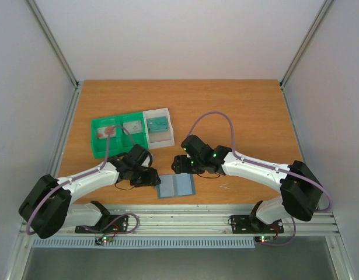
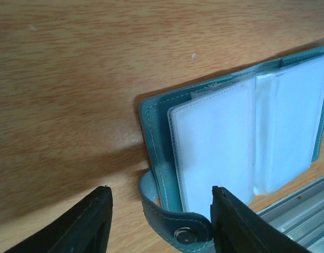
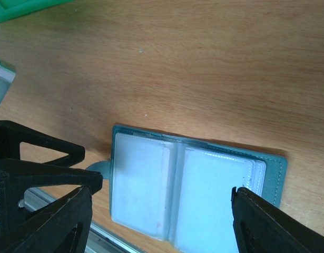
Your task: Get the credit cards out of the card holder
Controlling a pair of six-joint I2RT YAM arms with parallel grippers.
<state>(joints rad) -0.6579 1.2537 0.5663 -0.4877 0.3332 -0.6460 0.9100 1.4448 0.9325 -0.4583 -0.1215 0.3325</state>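
Flanking the card holder, left gripper and right gripper gape empty, green tray beyond.

Leathery card holder on a wooden table
Holder skin matt and stitched; sleeves glossy clear plastic; snap metal; table smooth, grained.

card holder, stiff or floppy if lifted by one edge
Probably floppy: the card holder folds between two panels, so a lifted edge likely leaves the other sagging. Its clear sleeves look glossy, perhaps slippery. Lying flat, it should slide rather than tip.
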